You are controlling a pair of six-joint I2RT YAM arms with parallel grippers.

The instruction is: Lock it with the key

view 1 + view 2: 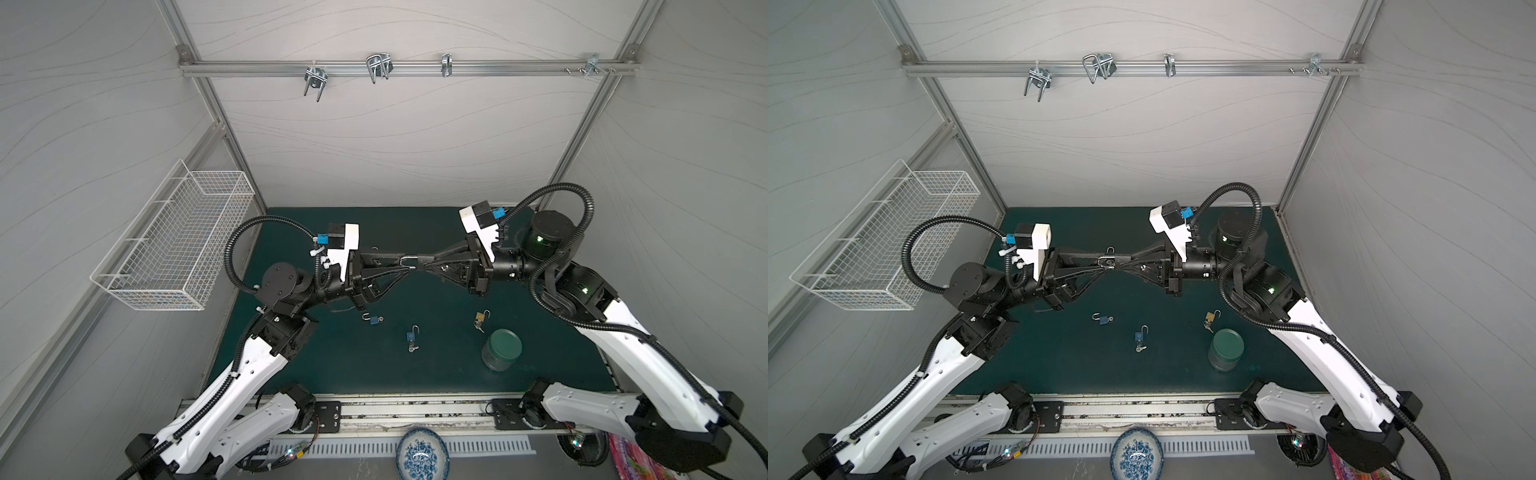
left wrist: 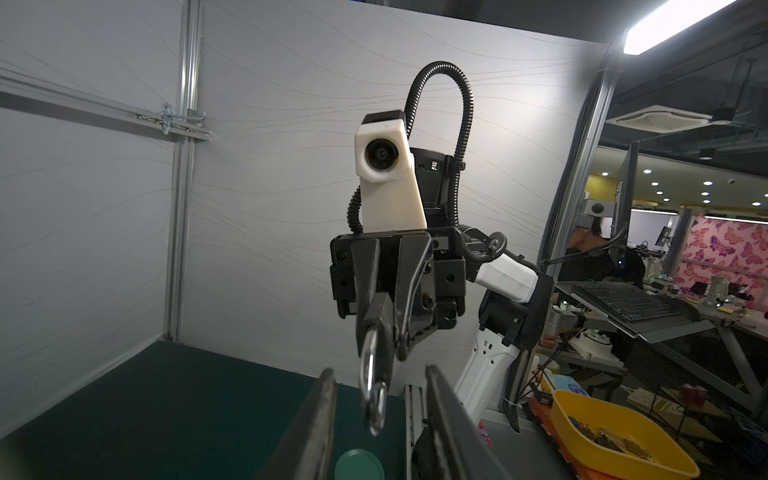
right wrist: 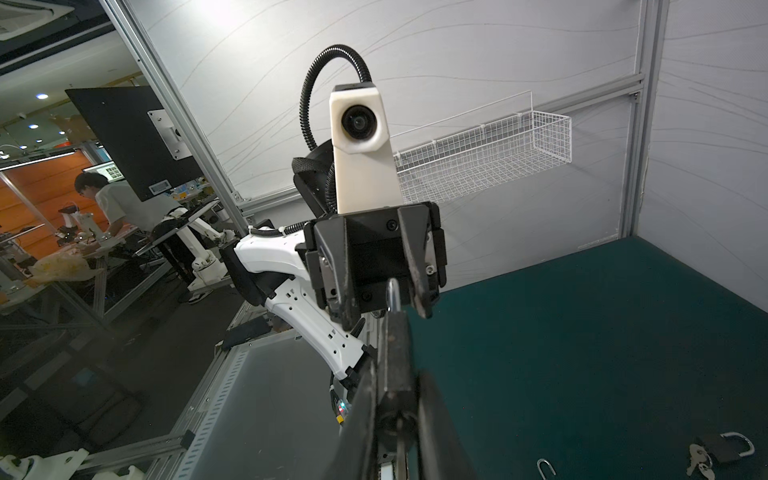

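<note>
My left gripper (image 2: 379, 372) is spread either side of the shackle (image 2: 366, 357), not touching it. Beyond it, my right gripper (image 2: 388, 336) is clamped on the padlock (image 2: 380, 311), held above the mat (image 2: 166, 395). The padlock's long axis points straight at my left gripper, which is the nearer one to the shackle.

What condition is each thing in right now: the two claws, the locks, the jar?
Left gripper: open, fingers either side of the shackle.
Right gripper: shut on the black padlock.
black padlock: held in the air; locked or not, cannot tell.
Outer blue padlock: lying flat, shackle open.
Middle blue padlock: lying flat, shackle looks open.
Brass padlock: lying flat, shackle open.
Jar: upright, lid on.
</note>
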